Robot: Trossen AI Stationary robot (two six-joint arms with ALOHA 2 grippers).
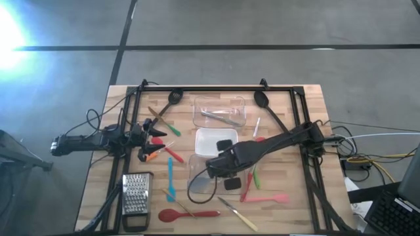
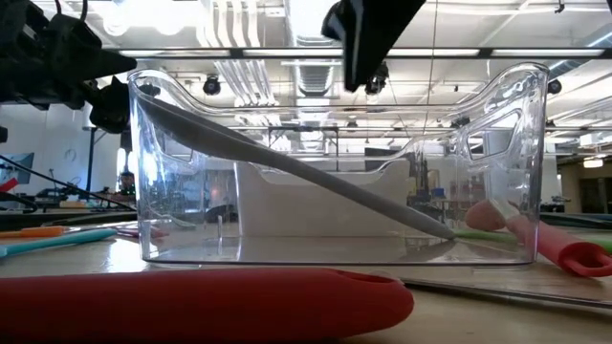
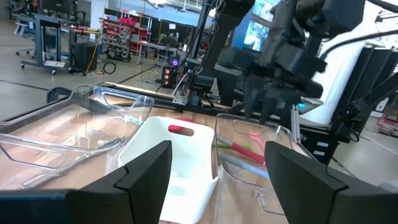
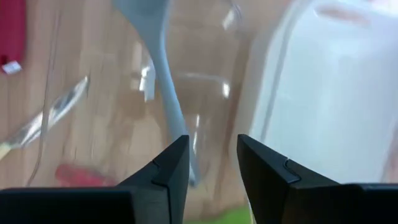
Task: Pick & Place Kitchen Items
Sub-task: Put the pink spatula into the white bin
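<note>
Fingers of the right gripper (image 4: 211,165) stood parted with nothing between them, above the near clear tub (image 2: 172,253), where the low view showed a grey utensil (image 2: 306,172) leaning from rim to floor, its handle blurred in the right wrist view. Left gripper (image 3: 214,171), open and empty, waited at the table's left beside orange tools (image 1: 152,152)

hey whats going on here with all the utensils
A two-armed robot is sorting kitchen utensils into clear tubs. The right pincer hovers over the nearest tub, fingers apart and empty, with a grey utensil leaning inside it. The left pincer waits open at the table's left side. Many utensils lie loose on the table.
</note>
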